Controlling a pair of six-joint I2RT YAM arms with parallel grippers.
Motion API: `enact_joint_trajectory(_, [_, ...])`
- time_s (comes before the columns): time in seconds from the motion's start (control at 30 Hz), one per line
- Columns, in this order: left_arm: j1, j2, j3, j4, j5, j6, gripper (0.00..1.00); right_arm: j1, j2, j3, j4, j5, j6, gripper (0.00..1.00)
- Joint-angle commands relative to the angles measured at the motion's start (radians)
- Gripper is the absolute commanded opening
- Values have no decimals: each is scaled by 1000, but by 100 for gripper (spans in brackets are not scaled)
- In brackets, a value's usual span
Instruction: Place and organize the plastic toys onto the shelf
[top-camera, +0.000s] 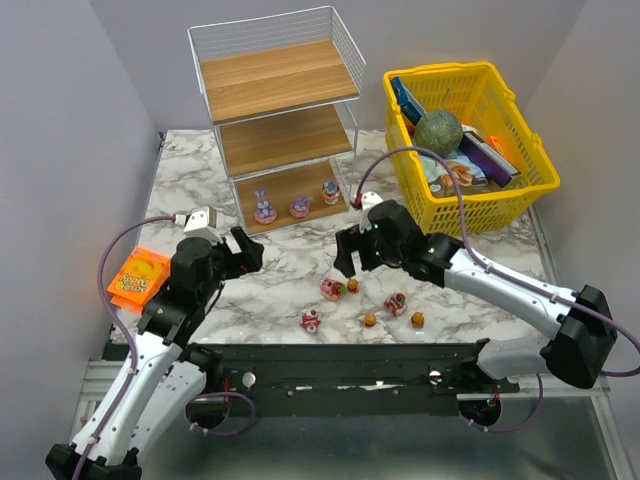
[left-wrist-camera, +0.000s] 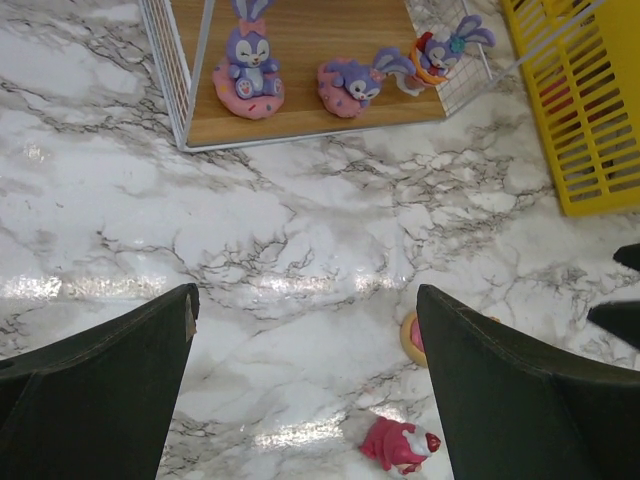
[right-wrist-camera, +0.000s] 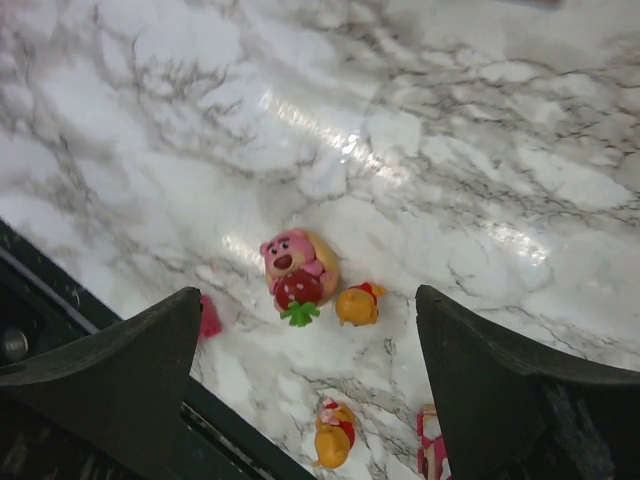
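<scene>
Toys (top-camera: 264, 208) partly shelved: three purple ones stand on the bottom board (top-camera: 285, 190) of the shelf (top-camera: 275, 80).
Six lie on the bench (top-camera: 280, 270); left pincer (top-camera: 248, 250) and right pincer (top-camera: 345, 262) both gape apart, empty.

**Bright Overhead Light, Glare on the Marble**

Light falls evenly from above. The top view is sharp, with only soft shadows. The lower boards of the white wire-frame shelf (top-camera: 275, 80) sit in shade. The glossy white marble-patterned tabletop (left-wrist-camera: 300, 230) throws white glare streaks in both wrist views. The right wrist view is soft and hazy, with the dark fingers (right-wrist-camera: 110, 380) at its near edge out of focus.
</scene>
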Motion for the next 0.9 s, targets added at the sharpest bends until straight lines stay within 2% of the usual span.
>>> enact_joint_trajectory(0.0, [-4, 25, 6, 61, 45, 16, 99, 12, -49, -131, 67, -259, -157, 92])
enact_joint_trajectory(0.2, [-4, 46, -14, 96, 57, 16, 99, 15, -19, -195, 142, -328, -173, 81])
enact_joint_trajectory(0.37, [-4, 51, -21, 99, 57, 23, 99, 18, 18, -230, 263, -354, -166, 78])
enact_joint_trajectory(0.87, [-4, 39, -34, 94, 50, 33, 99, 18, 196, -213, 331, -382, -200, 72])
